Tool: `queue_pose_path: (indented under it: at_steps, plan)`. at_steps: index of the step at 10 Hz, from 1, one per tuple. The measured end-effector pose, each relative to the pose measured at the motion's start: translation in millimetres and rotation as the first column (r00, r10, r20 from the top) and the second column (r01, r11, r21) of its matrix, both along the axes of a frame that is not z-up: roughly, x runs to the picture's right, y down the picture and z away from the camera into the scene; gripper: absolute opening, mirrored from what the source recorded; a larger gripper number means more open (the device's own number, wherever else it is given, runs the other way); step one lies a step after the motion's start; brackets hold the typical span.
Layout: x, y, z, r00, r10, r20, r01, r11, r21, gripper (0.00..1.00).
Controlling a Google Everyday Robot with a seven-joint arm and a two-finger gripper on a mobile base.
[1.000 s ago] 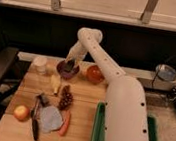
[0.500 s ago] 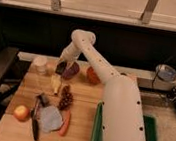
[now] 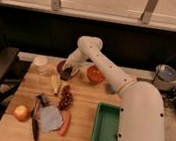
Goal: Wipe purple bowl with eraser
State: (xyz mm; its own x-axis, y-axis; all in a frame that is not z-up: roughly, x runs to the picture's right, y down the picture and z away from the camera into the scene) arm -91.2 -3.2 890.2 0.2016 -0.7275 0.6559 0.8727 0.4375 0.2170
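The purple bowl [image 3: 62, 65] stands at the back of the wooden table, mostly covered by my gripper [image 3: 67, 72]. The gripper reaches down from the white arm and is shut on the eraser [image 3: 66, 74], a small black block. The eraser sits at the bowl's front rim; whether it touches the inside I cannot tell. An orange-red bowl [image 3: 95, 74] stands just right of the purple one.
A white cup [image 3: 40, 63] stands left of the purple bowl. In front lie a banana [image 3: 55, 84], grapes [image 3: 66, 98], an apple [image 3: 21, 112], a blue-grey sponge [image 3: 49, 119], a knife [image 3: 35, 123] and a carrot [image 3: 65, 123]. A green tray [image 3: 106, 132] sits front right, a metal pot [image 3: 165, 74] far right.
The gripper with the eraser has shifted right and a little toward the front across the purple bowl. Nothing else on the table has moved.
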Motion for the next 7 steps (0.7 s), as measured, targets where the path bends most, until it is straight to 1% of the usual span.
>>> queue_pose_path:
  at_steps: [1,2,3,5,7]
  plan:
    - [12.9,-6.8,-0.1,1.0,0.006,-0.023,-0.005,1.0,0.007,0.0]
    - [22.5,-19.3,3.5,0.999,0.007,-0.042,-0.007,0.9999,0.016,0.0]
    - [25.0,-29.5,7.8,0.999,0.001,-0.046,0.0,0.9997,0.023,0.0]
    - [16.3,-39.4,13.9,0.999,-0.017,-0.035,0.018,0.9994,0.031,0.0]
    - [-12.0,-45.1,19.7,0.999,-0.042,-0.003,0.042,0.9985,0.036,0.0]
